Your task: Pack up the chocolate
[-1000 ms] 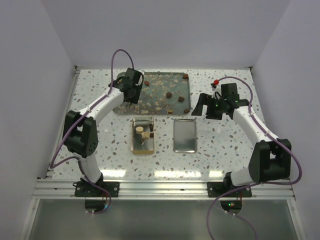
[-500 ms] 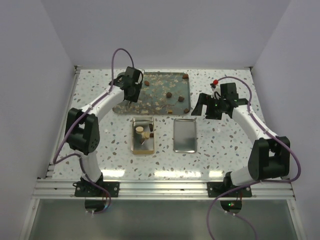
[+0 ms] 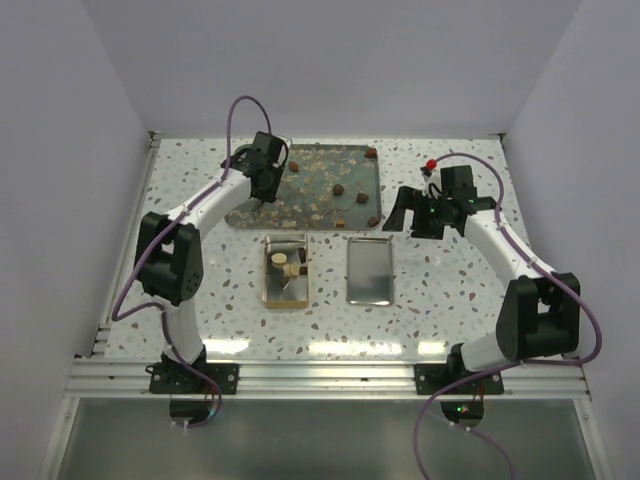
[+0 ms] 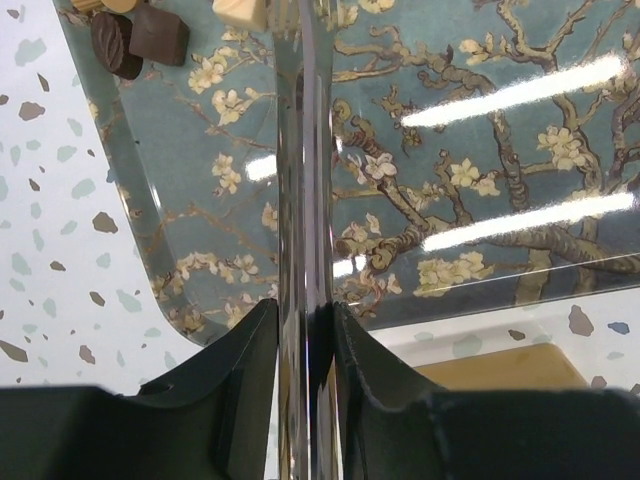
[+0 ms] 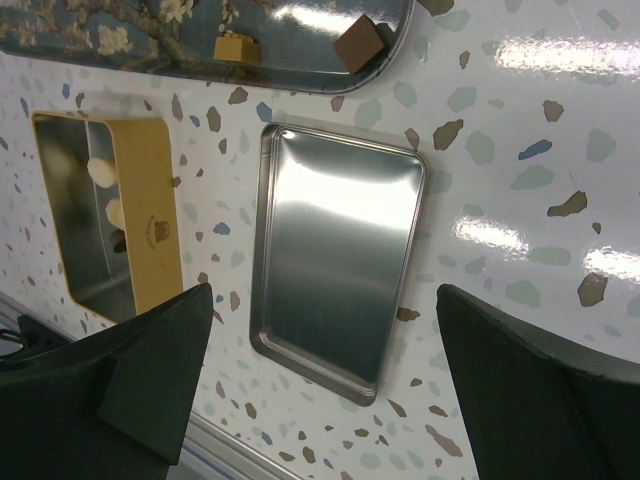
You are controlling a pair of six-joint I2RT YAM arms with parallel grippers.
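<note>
Since one second ago, the left arm's elbow swings in toward the patterned tray (image 3: 250, 212) and the left gripper (image 4: 303, 318) creeps slightly toward the tray's far-left corner. We note no change in the right arm.

The left gripper is clamped on a thin metal utensil (image 4: 303, 200). It is seen edge-on, possibly a fork, and we cannot confirm this. Its tip lies just beside a cream piece and near two dark pieces (image 4: 135, 40) at the tray corner. The right gripper (image 5: 325, 292) hangs with its fingers spread wide and holds nothing, just beyond the silver lid's far-right corner.

Progress: partly done, by our reading. A few pieces of chocolate (image 3: 282, 262), cream and dark, already sit in the gold tin (image 3: 268, 292). Roughly six or more remain scattered on the tray, mostly toward its right side (image 3: 361, 198). The lid lies apart from the tin, so closing is also left.

Surface: a white speckled table (image 3: 450, 290), glossy, with lamp glare. Plain pale walls enclose three sides, and an aluminium rail (image 3: 320, 375) runs along the near edge.
</note>
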